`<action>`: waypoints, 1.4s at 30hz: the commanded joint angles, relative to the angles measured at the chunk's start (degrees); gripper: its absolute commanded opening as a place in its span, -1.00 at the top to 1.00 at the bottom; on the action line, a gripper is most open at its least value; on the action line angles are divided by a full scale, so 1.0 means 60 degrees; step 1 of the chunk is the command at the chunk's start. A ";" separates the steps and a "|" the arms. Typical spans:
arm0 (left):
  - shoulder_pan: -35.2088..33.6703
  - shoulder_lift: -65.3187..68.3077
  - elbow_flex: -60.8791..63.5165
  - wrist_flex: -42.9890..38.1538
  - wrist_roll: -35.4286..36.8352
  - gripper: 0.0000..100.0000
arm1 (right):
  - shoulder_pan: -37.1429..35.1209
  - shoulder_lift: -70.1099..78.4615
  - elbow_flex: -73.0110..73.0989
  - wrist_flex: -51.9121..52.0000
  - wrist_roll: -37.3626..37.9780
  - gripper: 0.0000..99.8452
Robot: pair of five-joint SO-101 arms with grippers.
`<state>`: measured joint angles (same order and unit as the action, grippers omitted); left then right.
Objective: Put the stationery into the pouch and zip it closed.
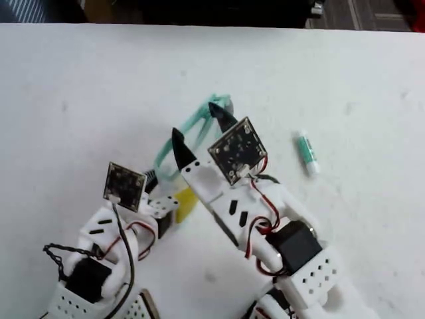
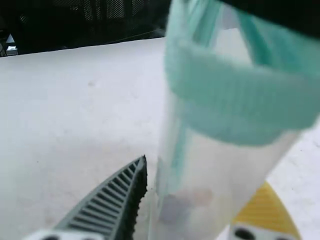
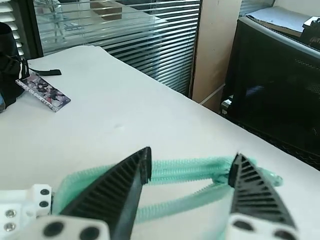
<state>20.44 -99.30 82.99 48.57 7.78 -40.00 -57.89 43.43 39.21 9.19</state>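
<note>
Nearest, the left gripper [image 2: 205,175] is closed on the pouch [image 2: 220,100]. Its ribbed black finger [image 2: 117,205] is at one side of the clear plastic and its yellow finger [image 2: 265,210] at the other side. In the left wrist view the pouch stands almost upright between these two fingers, and the teal zipper band goes across its upper part. Something small and dark shows through the clear wall near the lower part of the pouch, but I cannot tell what it is.

A little farther, the right gripper [image 3: 192,156] is open. Its two black fingers are spread apart over the teal zipper edge of the pouch, one at each side, and they do not press it. Between them the two zipper bands are apart from each other, so the mouth of the pouch is not zipped.

In the high view the pouch lies near the middle of the white table [image 1: 99,80], just in front of both arms. A white and green stick [image 1: 307,154] lies flat on the table on the side of the right arm, well apart from the pouch and outside it.

Farther away, in the right wrist view, a printed card [image 3: 45,90] lies near the table's edge. Behind it is a window with blinds [image 3: 130,30].
</note>
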 commanded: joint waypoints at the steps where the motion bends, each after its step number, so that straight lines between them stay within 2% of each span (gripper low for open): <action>1: 0.0066 -0.0095 -0.0088 -0.0190 0.0029 0.44 | 0.0007 -0.0007 -0.0469 0.0564 0.0015 0.55; 5: 0.0066 -0.0095 -0.0088 -0.0190 0.0029 0.44 | 0.0432 -0.0022 -0.1231 0.1033 0.0029 0.55; 10: 0.0066 -0.0095 -0.0073 -0.0190 0.0029 0.44 | 0.2044 0.0007 -0.2447 0.1707 0.0029 0.55; 20: 0.0081 -0.0095 -0.0073 -0.0190 0.0029 0.44 | 0.4799 0.0066 -0.3223 0.3392 0.0059 0.56; 24: 0.0037 -0.0095 -0.0103 -0.0190 0.0029 0.44 | 0.5663 0.0066 -0.3209 0.3817 0.1333 0.58; 30: 0.0081 -0.0095 -0.0088 -0.0190 0.0029 0.44 | 0.7011 0.0256 -0.2755 0.4344 0.3209 0.82; 35: 0.0081 -0.0095 -0.0073 -0.0190 0.0029 0.44 | 0.7553 0.2088 -0.1993 0.4315 0.3341 0.76; 42: 0.0081 -0.0095 -0.0073 -0.0190 0.0029 0.44 | 0.7538 0.6029 -0.2725 0.4300 0.3341 0.70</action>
<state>20.18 -99.30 82.99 48.57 7.78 4.75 -29.49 31.47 65.05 28.53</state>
